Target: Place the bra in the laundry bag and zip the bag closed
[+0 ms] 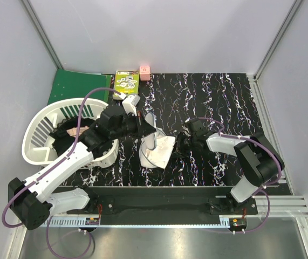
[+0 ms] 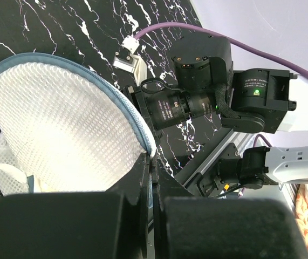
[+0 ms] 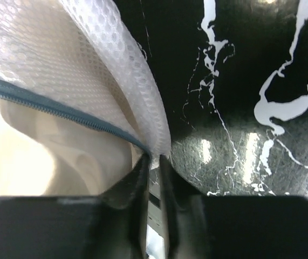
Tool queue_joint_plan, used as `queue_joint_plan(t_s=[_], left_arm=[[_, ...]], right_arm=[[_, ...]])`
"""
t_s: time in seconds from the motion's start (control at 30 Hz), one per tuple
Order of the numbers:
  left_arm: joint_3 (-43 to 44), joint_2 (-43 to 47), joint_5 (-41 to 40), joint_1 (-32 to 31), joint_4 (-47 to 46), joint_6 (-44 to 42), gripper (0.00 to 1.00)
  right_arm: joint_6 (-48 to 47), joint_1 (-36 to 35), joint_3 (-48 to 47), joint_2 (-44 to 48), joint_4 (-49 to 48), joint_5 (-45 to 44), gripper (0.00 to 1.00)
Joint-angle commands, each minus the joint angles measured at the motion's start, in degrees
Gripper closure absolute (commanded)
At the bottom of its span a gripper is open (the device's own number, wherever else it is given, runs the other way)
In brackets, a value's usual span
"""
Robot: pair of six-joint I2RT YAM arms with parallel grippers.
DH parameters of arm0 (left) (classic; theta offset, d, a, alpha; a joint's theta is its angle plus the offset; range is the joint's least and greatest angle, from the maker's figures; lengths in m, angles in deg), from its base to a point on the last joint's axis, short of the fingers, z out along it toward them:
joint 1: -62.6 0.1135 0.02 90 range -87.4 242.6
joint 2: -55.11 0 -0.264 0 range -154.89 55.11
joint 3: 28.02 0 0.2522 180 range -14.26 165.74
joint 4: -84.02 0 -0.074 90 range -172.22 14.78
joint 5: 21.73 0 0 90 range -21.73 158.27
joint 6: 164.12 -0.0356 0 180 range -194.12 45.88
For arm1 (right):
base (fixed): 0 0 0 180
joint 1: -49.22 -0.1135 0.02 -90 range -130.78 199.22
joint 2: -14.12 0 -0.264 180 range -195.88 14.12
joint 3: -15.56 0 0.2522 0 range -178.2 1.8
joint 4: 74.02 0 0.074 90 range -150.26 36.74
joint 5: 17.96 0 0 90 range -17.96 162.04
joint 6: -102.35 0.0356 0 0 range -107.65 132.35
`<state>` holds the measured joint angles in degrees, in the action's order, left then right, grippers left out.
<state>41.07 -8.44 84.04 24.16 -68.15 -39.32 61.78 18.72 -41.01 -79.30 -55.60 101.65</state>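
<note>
The laundry bag (image 1: 158, 151), a white mesh dome with a blue-grey zipper rim, lies mid-table between my arms. My left gripper (image 1: 143, 127) is shut on its rim from the far left; the left wrist view shows the jaws (image 2: 154, 162) pinching the zipper edge below the mesh dome (image 2: 62, 124). My right gripper (image 1: 182, 141) is closing on the bag's right edge; the right wrist view shows it (image 3: 154, 162) where the zipper meets the mesh (image 3: 105, 70). A pale beige surface (image 3: 56, 156) shows below the zipper line. I cannot pick out the black bra.
A white slatted basket (image 1: 35, 135) holding dark fabric stands at the left under my left arm. A green board (image 1: 73, 86), a small green box (image 1: 125, 82) and a pink cube (image 1: 144, 71) sit at the back. Walls close in on three sides.
</note>
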Motion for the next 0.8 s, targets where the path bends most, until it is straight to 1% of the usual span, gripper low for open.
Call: queue_joint_plan(t_s=[0.0, 0.07, 0.1, 0.13, 0.2, 0.27, 0.3, 0.33, 0.37, 0.43, 0.47, 0.5, 0.53, 0.57, 0.6, 0.63, 0.7, 0.77], left_arm=[[0.22, 0.97, 0.49, 0.38, -1.32, 0.00, 1.00], [0.13, 1.23, 0.40, 0.38, -1.06, 0.00, 1.00], [-0.05, 1.58, 0.23, 0.47, -1.06, 0.08, 1.00], [-0.05, 1.76, 0.14, 0.47, -0.88, 0.00, 1.00], [-0.13, 2.28, -0.39, 0.55, -0.44, -0.09, 1.00], [0.48, 2.46, -1.26, 0.82, 1.92, -0.35, 1.00], [1.18, 2.20, -3.36, 0.99, 3.76, -0.53, 1.00], [3.36, 1.77, -4.68, 1.43, 8.65, -0.53, 0.95], [4.51, 1.24, -5.83, 1.61, 11.31, -0.53, 0.89], [7.75, -0.16, -8.12, 1.78, 17.62, -2.28, 0.84], [8.47, -0.26, -8.91, 1.70, 19.06, -2.55, 0.80], [9.17, -0.17, -10.74, 1.70, 20.11, -2.64, 0.68], [10.83, 0.52, -11.37, 1.70, 22.13, -2.64, 0.61], [11.81, 1.23, -12.16, 1.52, 22.58, -2.90, 0.58], [12.77, 1.84, -15.39, 1.17, 23.63, -3.34, 0.56], [13.74, 2.20, -17.51, 0.21, 23.99, -3.43, 0.49], [16.73, 2.12, -18.15, -0.15, 24.17, -3.95, 0.47], [20.15, -0.42, -17.53, -1.20, 24.87, -3.61, 0.50]], right_arm=[[0.14, -0.61, -2.19, -0.88, -2.03, -0.42, 0.90], [0.14, -0.61, -2.46, -0.44, -2.12, -1.04, 0.91], [0.14, -0.61, -2.54, -0.53, -2.12, -1.30, 0.93], [0.05, -0.61, -2.63, -0.27, -2.03, -1.65, 1.00], [-0.30, -0.61, -2.54, 0.35, -1.33, -1.83, 1.00], [-0.65, -0.61, -2.81, 1.22, 0.68, -2.88, 1.00], [-1.09, -0.61, -2.81, 2.71, 3.04, -3.23, 1.00], [-1.52, -0.61, -3.07, 3.68, 4.46, -3.67, 1.00], [-1.88, -0.61, -3.16, 5.61, 6.13, -4.03, 1.00], [-2.58, -0.61, -2.90, 7.37, 9.48, -4.55, 1.00], [-2.67, -0.61, -2.81, 9.21, 10.27, -4.73, 1.00], [-2.58, -0.61, -2.63, 9.92, 10.88, -4.82, 1.00], [-2.58, -0.61, -2.37, 10.37, 11.06, -4.82, 1.00], [-2.67, -0.61, -2.54, 10.98, 11.24, -4.99, 1.00], [-2.67, -0.61, -2.63, 11.07, 11.33, -5.08, 1.00], [-2.85, -0.70, -2.89, 11.07, 11.50, -5.00, 1.00], [-3.11, -0.52, -3.33, 11.07, 11.94, -5.08, 1.00], [-3.55, -0.61, -3.69, 11.42, 12.56, -5.26, 1.00]])
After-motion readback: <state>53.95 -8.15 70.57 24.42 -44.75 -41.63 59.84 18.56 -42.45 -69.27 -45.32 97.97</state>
